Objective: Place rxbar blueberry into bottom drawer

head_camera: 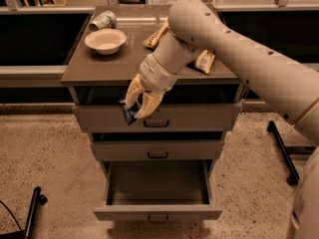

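My gripper [140,105] hangs in front of the top drawer's face, just below the cabinet top's front edge. It is shut on the rxbar blueberry [128,113], a dark blue wrapper that sticks out at the lower left of the fingers. The bottom drawer [157,189] is pulled out and open below, its inside showing, with a small handle on its front. The bar is well above the drawer and slightly left of its middle.
On the cabinet top [109,63] stand a white bowl [105,40], a crushed can [102,20] behind it and a tan-and-brown chip bag [204,59] partly hidden by my arm. The top drawer [199,117] and middle drawer [157,150] are closed. A black stand foot [33,207] lies at lower left.
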You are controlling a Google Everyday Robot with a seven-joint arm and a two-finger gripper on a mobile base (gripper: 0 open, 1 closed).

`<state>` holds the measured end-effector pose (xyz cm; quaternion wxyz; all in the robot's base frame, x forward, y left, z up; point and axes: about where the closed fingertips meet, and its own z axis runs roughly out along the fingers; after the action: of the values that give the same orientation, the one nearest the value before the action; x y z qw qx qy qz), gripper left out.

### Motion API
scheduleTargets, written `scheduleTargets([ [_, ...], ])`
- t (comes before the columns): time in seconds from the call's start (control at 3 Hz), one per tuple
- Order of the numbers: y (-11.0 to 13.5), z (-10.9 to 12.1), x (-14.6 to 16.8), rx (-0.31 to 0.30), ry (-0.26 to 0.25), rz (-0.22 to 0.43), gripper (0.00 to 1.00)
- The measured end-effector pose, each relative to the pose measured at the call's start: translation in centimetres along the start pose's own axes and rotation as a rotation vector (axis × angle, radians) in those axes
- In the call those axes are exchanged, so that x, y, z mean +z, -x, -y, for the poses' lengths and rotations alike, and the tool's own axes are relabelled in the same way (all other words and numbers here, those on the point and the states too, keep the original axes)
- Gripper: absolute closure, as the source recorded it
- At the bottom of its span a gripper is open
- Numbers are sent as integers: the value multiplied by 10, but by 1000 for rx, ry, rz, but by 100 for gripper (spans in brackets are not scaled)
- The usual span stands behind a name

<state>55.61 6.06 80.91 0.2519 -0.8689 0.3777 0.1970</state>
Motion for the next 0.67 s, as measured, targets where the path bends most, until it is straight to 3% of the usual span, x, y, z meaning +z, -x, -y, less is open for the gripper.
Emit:
scheduleTargets([
  [0.33, 0, -2, 3, 1, 8, 1, 100],
  [0.67, -36, -19, 35, 78, -11, 78, 100],
])
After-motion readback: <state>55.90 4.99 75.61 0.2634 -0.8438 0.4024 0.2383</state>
